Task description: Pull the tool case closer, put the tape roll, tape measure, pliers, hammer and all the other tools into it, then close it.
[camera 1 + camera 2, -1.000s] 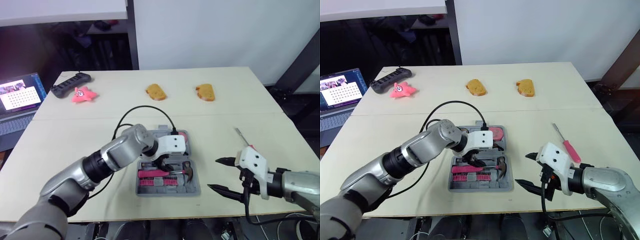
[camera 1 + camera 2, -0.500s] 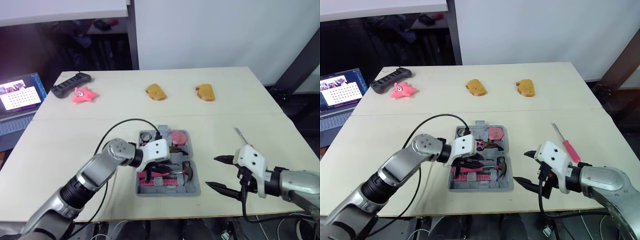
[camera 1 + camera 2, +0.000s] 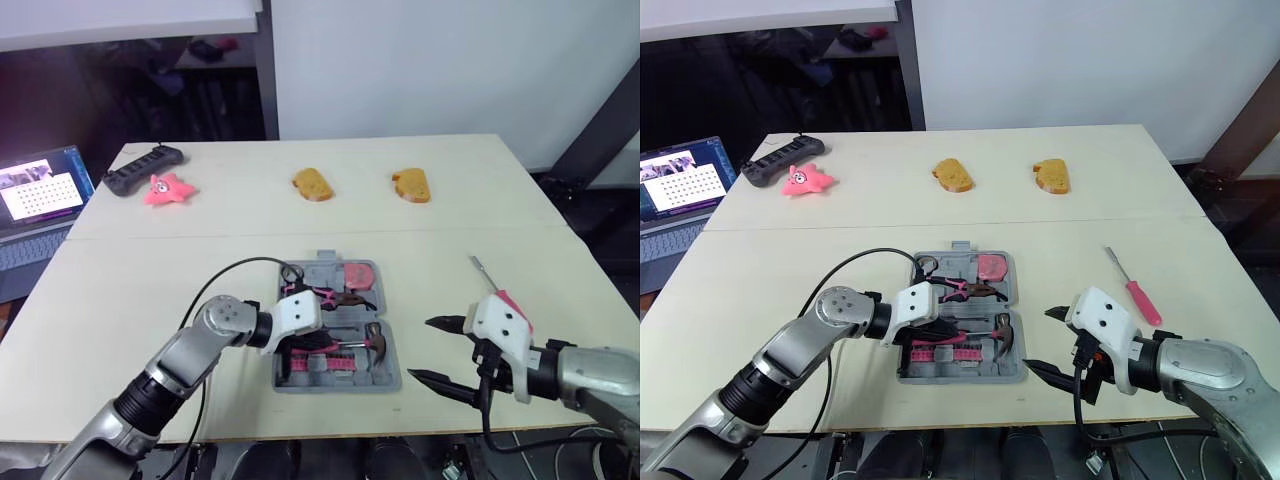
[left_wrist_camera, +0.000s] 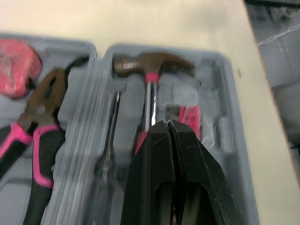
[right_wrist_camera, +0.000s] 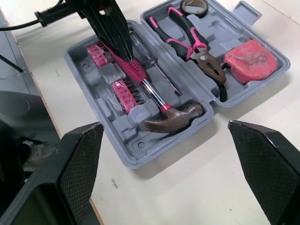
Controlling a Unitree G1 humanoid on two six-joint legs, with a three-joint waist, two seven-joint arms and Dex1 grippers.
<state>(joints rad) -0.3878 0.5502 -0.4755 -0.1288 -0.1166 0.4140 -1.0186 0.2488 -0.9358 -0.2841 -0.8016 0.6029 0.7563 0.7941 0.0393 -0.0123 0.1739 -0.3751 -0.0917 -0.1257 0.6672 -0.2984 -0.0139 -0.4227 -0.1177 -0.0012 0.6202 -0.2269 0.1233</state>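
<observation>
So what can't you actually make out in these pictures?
hammer handle's grip end: left wrist view, covered by the left hand.
laptop: eye views, cut off by the picture edge.
screwdriver handle: left eye view, partly behind the right hand.

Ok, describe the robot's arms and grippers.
Left arm and right arm: silver-grey metal, black joint bands. A white boxy housing tops each wrist; left gripper and right gripper have two black tapered fingers each. Black cables trail from both wrists.

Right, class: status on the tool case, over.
Left gripper shut over hammer in open tool case. Right gripper open beside it. Pink screwdriver on table, unpacked.
</observation>
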